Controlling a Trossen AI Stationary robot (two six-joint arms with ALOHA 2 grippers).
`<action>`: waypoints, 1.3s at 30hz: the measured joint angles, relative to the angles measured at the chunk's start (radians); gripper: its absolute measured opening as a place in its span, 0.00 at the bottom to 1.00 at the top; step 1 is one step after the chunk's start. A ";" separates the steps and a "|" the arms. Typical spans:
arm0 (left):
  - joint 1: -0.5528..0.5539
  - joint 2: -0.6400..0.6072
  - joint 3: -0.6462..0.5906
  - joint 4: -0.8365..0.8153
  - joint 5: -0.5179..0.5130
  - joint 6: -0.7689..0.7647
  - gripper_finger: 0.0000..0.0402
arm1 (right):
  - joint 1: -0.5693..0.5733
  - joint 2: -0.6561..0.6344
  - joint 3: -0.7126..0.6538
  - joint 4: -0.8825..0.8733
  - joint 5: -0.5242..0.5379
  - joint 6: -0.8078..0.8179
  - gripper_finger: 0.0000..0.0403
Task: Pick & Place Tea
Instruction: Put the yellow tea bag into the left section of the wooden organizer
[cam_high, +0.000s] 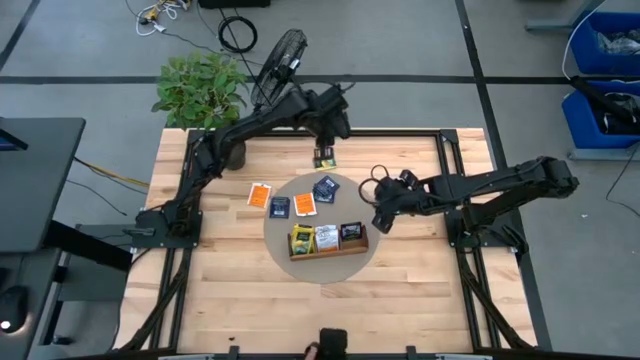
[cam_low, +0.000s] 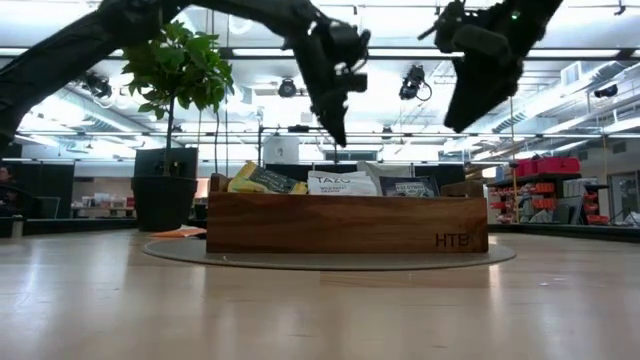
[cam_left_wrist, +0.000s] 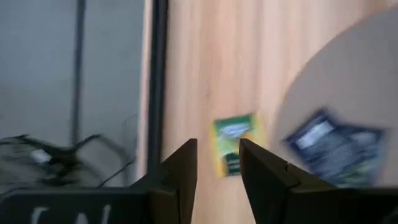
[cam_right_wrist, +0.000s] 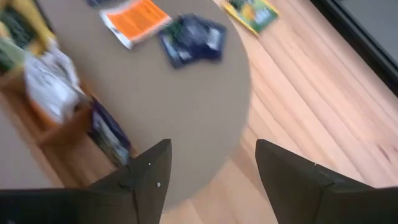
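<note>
Several small tea packets lie flat around a round grey mat (cam_high: 320, 272). A green and yellow one (cam_high: 325, 158) (cam_left_wrist: 233, 146) is on the bare wood, and two orange (cam_high: 259, 195) and three dark blue (cam_high: 325, 188) lie nearby. More packets stand in the wooden tray (cam_high: 328, 250) (cam_low: 345, 222). My left gripper (cam_high: 326, 135) (cam_left_wrist: 217, 163) hangs above the green packet, open by a narrow gap and touching nothing. My right gripper (cam_high: 383, 215) (cam_right_wrist: 211, 163) hovers partly open over the mat's right edge, beside the tray's right end.
The tray's three compartments hold a yellow (cam_low: 262, 180), a white (cam_low: 343, 183) and a dark packet (cam_low: 405, 187), standing on edge. A potted plant (cam_high: 200, 85) stands at the table's far left corner, with a fan (cam_high: 280, 60) behind it. Bare wood lies along the near edge.
</note>
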 joint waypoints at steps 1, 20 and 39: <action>-0.010 -0.010 0.000 0.001 0.011 -0.021 0.30 | 0.005 -0.003 0.000 -0.020 0.011 0.017 0.60; -0.322 -0.100 -0.254 -0.008 -0.199 -0.307 0.16 | 0.005 -0.078 -0.001 -0.107 0.188 -0.141 0.60; -0.631 -0.568 -0.937 0.447 -0.477 -0.777 0.09 | -0.495 0.020 -0.010 0.352 -0.248 -0.484 0.52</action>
